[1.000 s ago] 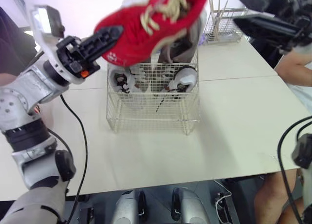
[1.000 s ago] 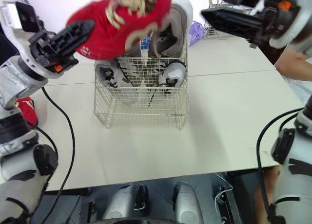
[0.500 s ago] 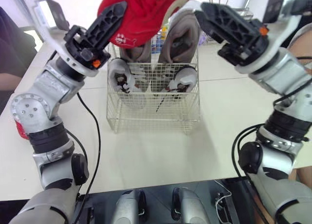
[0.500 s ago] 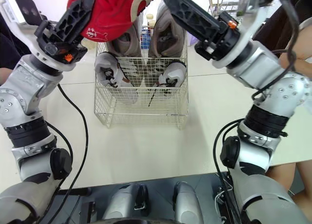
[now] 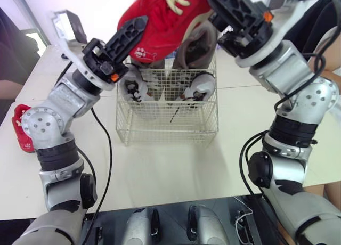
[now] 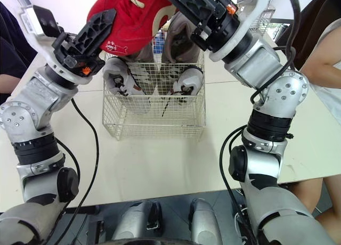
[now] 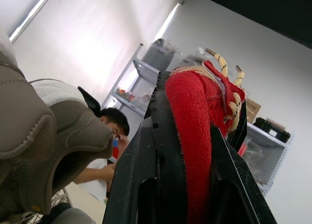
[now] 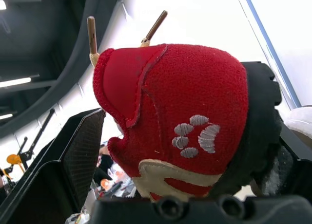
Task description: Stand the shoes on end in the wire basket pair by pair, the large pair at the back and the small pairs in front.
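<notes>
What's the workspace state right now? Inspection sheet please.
Surface: white table, bare in front of the basket.
Job's things: wire basket holds grey shoes on end at the back, white shoes before them; red shoe held above the basket; second red shoe lies at the table's left edge.
Clutter: wire rack far right.
Grippers: left gripper shut on red shoe; right gripper open around its heel, one finger touching.
Cables: black cable hangs from left arm; another loops by right arm.
Surroundings: person seated at right.
</notes>
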Motion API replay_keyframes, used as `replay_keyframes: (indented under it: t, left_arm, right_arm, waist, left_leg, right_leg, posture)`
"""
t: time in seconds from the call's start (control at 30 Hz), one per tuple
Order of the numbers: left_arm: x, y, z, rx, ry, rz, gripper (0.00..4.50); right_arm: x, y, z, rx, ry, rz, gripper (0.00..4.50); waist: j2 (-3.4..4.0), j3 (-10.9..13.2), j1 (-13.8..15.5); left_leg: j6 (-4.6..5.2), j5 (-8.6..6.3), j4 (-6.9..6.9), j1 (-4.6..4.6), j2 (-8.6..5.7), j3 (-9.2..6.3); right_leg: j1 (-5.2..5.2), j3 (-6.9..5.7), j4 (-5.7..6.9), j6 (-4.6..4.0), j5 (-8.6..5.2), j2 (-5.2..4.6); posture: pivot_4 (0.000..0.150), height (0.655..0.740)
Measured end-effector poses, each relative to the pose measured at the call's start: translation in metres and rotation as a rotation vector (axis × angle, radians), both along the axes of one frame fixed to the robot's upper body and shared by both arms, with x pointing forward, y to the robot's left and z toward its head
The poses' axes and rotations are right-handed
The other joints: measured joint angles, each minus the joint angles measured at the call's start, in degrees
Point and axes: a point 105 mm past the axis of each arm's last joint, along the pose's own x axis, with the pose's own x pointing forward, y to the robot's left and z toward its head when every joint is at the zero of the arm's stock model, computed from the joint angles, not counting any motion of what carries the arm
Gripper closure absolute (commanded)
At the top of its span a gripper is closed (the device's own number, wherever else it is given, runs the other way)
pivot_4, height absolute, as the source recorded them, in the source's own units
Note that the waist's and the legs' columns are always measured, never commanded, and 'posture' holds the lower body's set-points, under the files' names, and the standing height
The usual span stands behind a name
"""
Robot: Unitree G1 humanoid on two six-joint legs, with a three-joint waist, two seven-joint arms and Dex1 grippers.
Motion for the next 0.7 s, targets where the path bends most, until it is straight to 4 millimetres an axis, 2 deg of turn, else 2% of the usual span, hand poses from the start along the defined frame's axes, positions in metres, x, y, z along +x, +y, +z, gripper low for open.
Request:
replay_keyframes:
  t: [0.1, 0.2, 0.3, 0.4, 0.47, 0.53, 0.63, 0.7]
  left_arm:
    - [-0.001, 0.000, 0.001, -0.003, -0.005, 0.004, 4.16]
    - [-0.004, -0.001, 0.003, -0.002, -0.021, 0.004, 4.16]
    - [-0.006, -0.002, 0.004, -0.003, -0.032, 0.006, 4.16]
    - [-0.006, -0.002, 0.004, -0.006, -0.028, 0.007, 4.16]
    - [-0.006, -0.001, 0.002, -0.006, -0.017, 0.006, 3.16]
    - [-0.004, 0.000, -0.001, 0.006, 0.004, 0.014, 2.37]
    - [-0.005, 0.004, -0.009, 0.046, 0.040, 0.016, 0.77]
    - [-0.008, 0.008, -0.015, 0.085, 0.058, 0.023, 0.05]
  right_arm:
    - [0.001, 0.000, 0.000, 0.006, 0.004, 0.000, 0.96]
    - [0.002, -0.001, 0.001, 0.012, 0.009, -0.011, 2.38]
    - [0.003, -0.002, 0.002, 0.017, 0.012, -0.020, 3.59]
    - [0.003, -0.001, 0.002, 0.016, 0.011, -0.022, 3.81]
    - [0.004, 0.000, 0.001, 0.009, 0.010, -0.025, 3.81]
    - [0.004, -0.001, 0.001, -0.007, 0.006, -0.034, 3.81]
    - [0.004, 0.000, 0.000, -0.042, -0.003, -0.027, 3.81]
    - [0.001, 0.000, 0.004, -0.077, -0.029, -0.015, 3.81]
  waist:
    - [0.00, 0.0, -0.1]
    - [0.00, 0.0, 0.0]
    - [0.00, 0.0, 0.0]
    - [0.00, 0.0, -0.1]
    - [0.00, 0.0, -0.1]
    - [0.00, 0.0, -0.1]
    - [0.02, 0.0, -0.2]
    - [0.04, 0.0, -0.2]
  left_leg:
    - [0.00, 0.00, -0.01, 0.00, 0.01, 0.00]
    - [0.00, 0.00, -0.01, 0.00, 0.01, 0.00]
    - [0.00, 0.00, -0.01, 0.00, 0.01, 0.00]
    - [0.00, 0.00, -0.01, 0.00, 0.01, 0.00]
    - [0.00, 0.00, -0.02, 0.00, 0.01, 0.00]
    - [0.00, 0.00, -0.02, 0.00, 0.01, 0.00]
    - [0.00, -0.01, -0.03, 0.00, 0.02, 0.00]
    - [0.00, -0.01, -0.07, -0.01, 0.03, 0.00]
  right_leg:
    - [0.00, 0.00, 0.00, 0.00, 0.00, 0.00]
    - [0.00, 0.00, -0.01, 0.00, 0.00, 0.00]
    - [0.00, 0.00, -0.01, 0.00, 0.00, 0.00]
    - [-0.01, 0.00, -0.02, 0.00, 0.00, 0.00]
    - [-0.01, 0.00, -0.02, 0.00, 0.00, 0.00]
    - [-0.01, 0.00, -0.02, 0.00, 0.00, 0.00]
    - [-0.03, 0.01, -0.02, 0.00, 0.00, 0.00]
    - [-0.06, 0.01, -0.03, -0.01, -0.01, 0.00]
  posture:
    - [0.150, 0.7400]
    - [0.150, 0.7400]
    - [0.150, 0.7400]
    - [0.150, 0.7400]
    - [0.150, 0.7400]
    - [0.150, 0.7400]
    - [0.150, 0.7400]
    - [0.150, 0.7400]
